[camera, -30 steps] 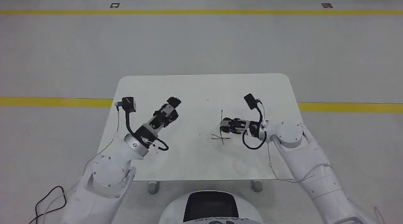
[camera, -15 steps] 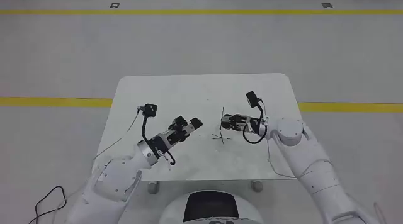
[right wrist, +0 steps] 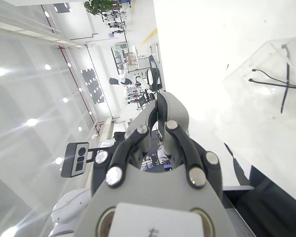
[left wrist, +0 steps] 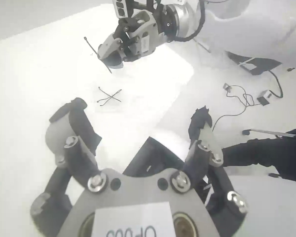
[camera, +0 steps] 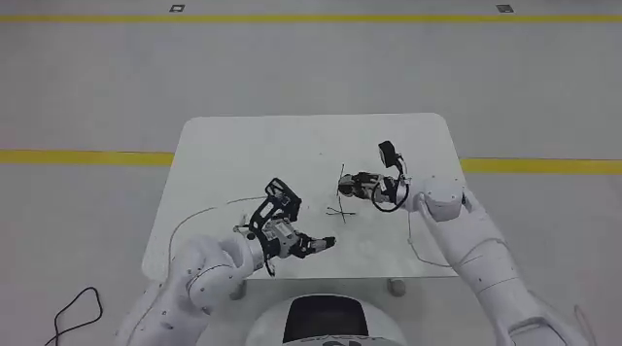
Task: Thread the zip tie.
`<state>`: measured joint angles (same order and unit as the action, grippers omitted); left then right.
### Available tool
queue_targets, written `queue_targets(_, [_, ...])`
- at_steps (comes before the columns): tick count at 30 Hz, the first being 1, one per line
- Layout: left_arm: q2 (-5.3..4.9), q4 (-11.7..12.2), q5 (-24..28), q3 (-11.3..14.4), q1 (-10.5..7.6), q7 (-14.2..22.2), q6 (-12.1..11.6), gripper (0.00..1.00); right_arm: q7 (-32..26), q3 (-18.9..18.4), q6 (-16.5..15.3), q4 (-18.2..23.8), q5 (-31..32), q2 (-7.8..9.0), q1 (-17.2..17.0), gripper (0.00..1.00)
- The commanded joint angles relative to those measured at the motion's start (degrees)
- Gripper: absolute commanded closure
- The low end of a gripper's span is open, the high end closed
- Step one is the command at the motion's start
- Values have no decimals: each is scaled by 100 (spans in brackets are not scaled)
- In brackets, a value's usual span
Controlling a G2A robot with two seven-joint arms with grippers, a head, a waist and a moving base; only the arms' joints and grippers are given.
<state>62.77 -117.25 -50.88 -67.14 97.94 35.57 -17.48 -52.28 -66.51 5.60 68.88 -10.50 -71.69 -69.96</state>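
You see the zip tie (left wrist: 96,51), a thin, straight black plastic strip, pinched between the closed jaws of the right gripper (left wrist: 109,56), sticking out on both sides. Three black ties (left wrist: 109,97) lie crossed on the smooth white table (camera: 292,142), between both grippers. The left gripper (left wrist: 138,110) has wide jaws.

Crossed zip ties (camera: 340,212) lie on table (camera: 243,142), seemingly near the right gripper (camera: 343,188).
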Motion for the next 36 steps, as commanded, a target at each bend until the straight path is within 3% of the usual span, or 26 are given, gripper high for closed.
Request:
queue_targets(1, [1,-1,23,-1,0,4,-1,0,0,0,0,1,2,0,0,100])
queue_targets(3, [-7,-14,-188,37,-52,11,-74,0,48,6,0,11,-22,-3,-23,100])
queue_targets(4, [-21,-61,-555,172,-114,61,-200,0,117,22,22,41,-77,-10,-49,100])
queue_targets(7, [-73,-195,-1585,584,-278,64,-200,0,125,52,187,39,-239,-22,-18,100])
queue_targets(11, [-146,-114,-2492,1040,-458,-421,-200,0,18,146,491,-54,-438,-46,126,100])
queue_targets(15, [-209,36,-3227,1288,-555,-1047,-198,0,-79,215,848,-169,-677,-69,259,100])
queue_targets(25, [-213,68,-3346,1280,-563,-1128,-147,0,-25,222,875,-173,-724,-74,277,100])
queue_targets(28, [-214,138,-3709,1469,-645,-1256,-200,0,30,287,971,-132,-869,-94,256,100])
queue_targets(30, [-224,155,-3907,1569,-788,-1397,-119,0,14,322,1053,-130,-987,-108,276,100])
queue_targets(32, [-277,241,-3907,1725,-1062,-1343,-120,0,11,367,1141,-149,-1084,-121,307,100])
queue_targets(34, [-360,345,-3907,1917,-1356,-1239,-68,0,-18,429,1281,-177,-1183,-138,336,100])
queue_targets(36, [-471,431,-3907,2181,-1671,-1217,165,0,-25,467,1388,-237,-1322,-154,368,100])
